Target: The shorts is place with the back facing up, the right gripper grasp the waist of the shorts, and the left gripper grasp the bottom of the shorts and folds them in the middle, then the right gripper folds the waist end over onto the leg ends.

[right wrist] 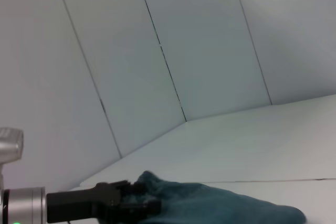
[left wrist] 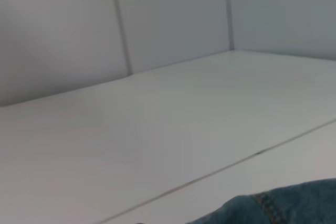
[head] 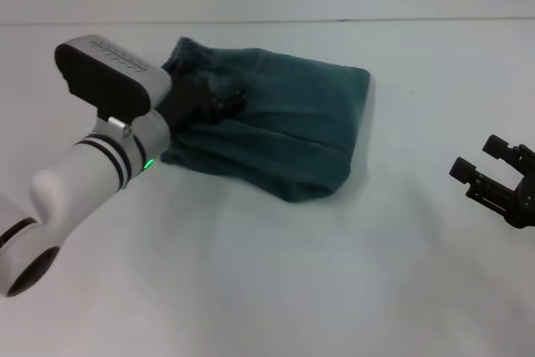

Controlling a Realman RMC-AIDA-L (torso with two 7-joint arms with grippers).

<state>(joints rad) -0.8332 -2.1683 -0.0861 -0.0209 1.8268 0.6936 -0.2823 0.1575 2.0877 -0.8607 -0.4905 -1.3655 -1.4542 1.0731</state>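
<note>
Shorts (head: 276, 135) lie folded into a compact bundle on the white table (head: 267, 290), left of centre and toward the far edge; left gripper (head: 219, 99) sits on the ruffled end of the bundle, fingers buried in cloth, but open, not clamped; right gripper (head: 485, 175) hangs at the table's right side, well apart from the denim, fingers spread, holding nothing; judged: folding looks nearly complete (layers stacked), so any withdrawal should be straight up, without dragging the top layer askew; right wrist view shows the left gripper's black fingers side-on against the cloth; left wrist view shows only a stitched denim edge (left wrist: 273, 205).
</note>
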